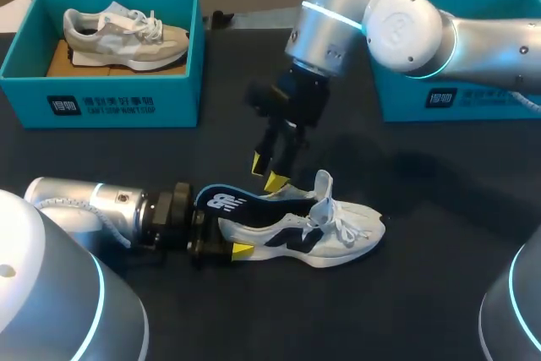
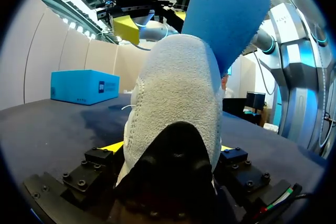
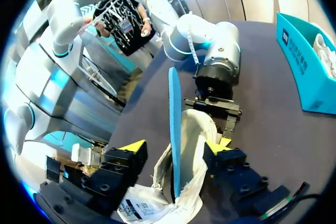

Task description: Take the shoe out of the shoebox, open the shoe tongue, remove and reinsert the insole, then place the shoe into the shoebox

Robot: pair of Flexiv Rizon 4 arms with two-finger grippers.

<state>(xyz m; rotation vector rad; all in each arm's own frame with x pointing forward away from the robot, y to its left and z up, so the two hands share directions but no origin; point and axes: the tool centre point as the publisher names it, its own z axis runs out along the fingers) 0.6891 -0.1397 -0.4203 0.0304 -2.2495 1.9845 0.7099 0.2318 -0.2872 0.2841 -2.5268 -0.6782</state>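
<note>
This is a robotics lab bench set up for handling trials. The white shoe (image 1: 338,234) lies mid-table on a table (image 1: 439,302) covered in plain black cloth. Two silver industrial arms with glowing cyan joint rings work around it. The left arm (image 1: 93,205) comes in at the shoe's heel, and the right arm (image 1: 406,31) hangs over it. Beyond the shoe stand matching teal boxes. The left shoebox (image 1: 101,103) holds a grey shoe (image 1: 127,35); the right shoebox (image 1: 473,95) stands opposite.

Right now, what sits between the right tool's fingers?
The blue insole, standing on edge out of the white shoe. The right tool straddles it, fingers spread to either side. The right wrist view shows this best.
</note>
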